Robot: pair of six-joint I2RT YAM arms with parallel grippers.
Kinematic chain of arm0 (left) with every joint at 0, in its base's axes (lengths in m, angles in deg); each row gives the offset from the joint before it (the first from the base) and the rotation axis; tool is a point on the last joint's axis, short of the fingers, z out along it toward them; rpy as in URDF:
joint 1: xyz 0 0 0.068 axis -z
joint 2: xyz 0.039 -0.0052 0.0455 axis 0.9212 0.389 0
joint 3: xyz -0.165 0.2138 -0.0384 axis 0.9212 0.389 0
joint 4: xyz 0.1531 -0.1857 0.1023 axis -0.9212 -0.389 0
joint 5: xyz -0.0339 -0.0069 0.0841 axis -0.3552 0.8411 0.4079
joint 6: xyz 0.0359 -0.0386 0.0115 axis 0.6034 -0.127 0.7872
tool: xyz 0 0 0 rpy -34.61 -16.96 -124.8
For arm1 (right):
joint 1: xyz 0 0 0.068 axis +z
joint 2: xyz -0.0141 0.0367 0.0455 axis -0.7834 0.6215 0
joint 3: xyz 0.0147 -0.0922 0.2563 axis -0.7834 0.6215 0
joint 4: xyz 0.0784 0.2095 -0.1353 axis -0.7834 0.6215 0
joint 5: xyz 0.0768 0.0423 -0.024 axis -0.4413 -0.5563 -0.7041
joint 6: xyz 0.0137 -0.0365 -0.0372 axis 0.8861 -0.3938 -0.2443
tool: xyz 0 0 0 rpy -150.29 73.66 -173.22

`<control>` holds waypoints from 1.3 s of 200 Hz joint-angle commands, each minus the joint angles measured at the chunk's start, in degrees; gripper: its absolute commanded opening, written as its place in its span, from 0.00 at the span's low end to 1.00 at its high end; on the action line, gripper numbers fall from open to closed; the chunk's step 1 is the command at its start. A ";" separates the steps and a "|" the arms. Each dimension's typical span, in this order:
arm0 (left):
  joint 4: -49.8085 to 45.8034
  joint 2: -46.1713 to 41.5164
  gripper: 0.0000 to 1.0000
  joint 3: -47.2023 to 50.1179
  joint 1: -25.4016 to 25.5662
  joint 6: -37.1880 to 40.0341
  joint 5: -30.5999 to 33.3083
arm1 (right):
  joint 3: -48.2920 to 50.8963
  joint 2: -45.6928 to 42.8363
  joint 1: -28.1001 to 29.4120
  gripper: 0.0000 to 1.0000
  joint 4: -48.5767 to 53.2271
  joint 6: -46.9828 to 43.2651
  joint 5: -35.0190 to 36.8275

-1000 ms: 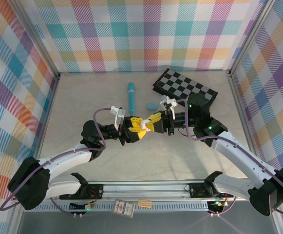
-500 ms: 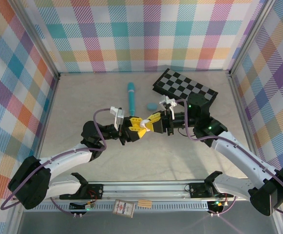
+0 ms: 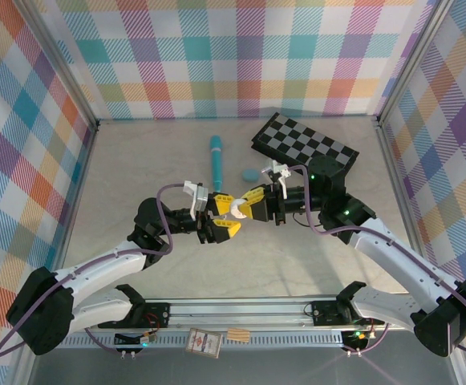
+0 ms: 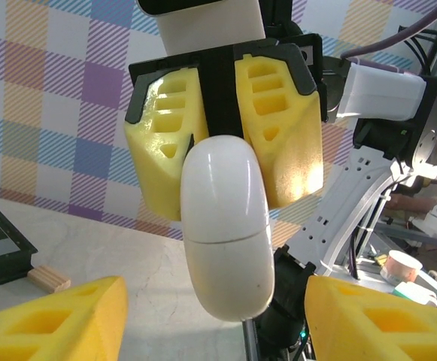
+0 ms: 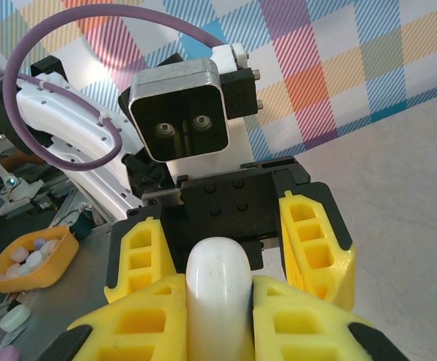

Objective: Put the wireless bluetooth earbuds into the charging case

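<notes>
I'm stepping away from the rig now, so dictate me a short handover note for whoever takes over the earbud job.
Right gripper: jaws shut on the white charging case, held in the air.
Left gripper: jaws open, one each side of the case, not gripping.
Earbuds: none in view.
Done: case picked up.
Left: case is closed; open it, insert buds.

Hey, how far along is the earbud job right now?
Done: the right gripper is clamped on the white charging case, held off the table. In hand: the left gripper stands open, fingers either side of it. Left: the case looks closed, so opening it and seating the earbuds remain.
</notes>
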 commanded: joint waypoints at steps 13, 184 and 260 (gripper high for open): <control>5.60 1.95 0.51 -1.46 0.35 -3.64 -0.46 | -1.79 0.79 0.73 0.11 -1.48 -1.06 -1.58; 6.91 2.58 0.00 -1.63 0.35 -1.78 -3.73 | -2.75 2.45 0.65 0.45 2.81 -2.79 8.70; -2.99 -1.14 0.00 0.47 0.34 13.55 -2.06 | -6.10 4.22 -1.15 0.79 0.91 2.03 10.30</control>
